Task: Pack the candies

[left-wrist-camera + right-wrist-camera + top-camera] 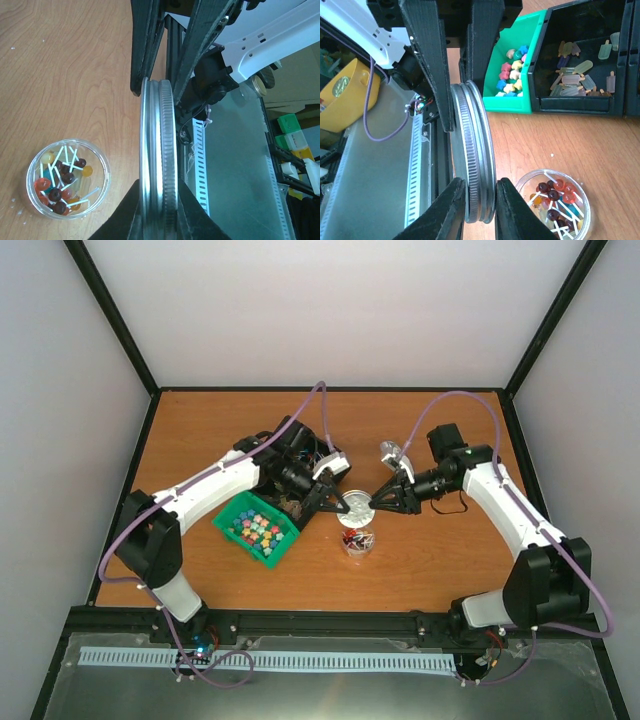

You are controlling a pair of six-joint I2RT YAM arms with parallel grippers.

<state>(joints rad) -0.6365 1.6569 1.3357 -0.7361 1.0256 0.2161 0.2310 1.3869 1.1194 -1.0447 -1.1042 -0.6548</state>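
Candies point(65, 177) in open jar point(102, 165) on bench point(60, 75) | lid point(160, 125) off, held on edge above bench | left tool point(160, 212) clamped on lid | right tool point(480, 205) clamped on lid | remaining, likely: close jar

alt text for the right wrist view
The right gripper and left gripper both pinch a silver jar lid held on edge. An open clear jar of lollipops sits at lower right; a green bin and black bin stand behind.
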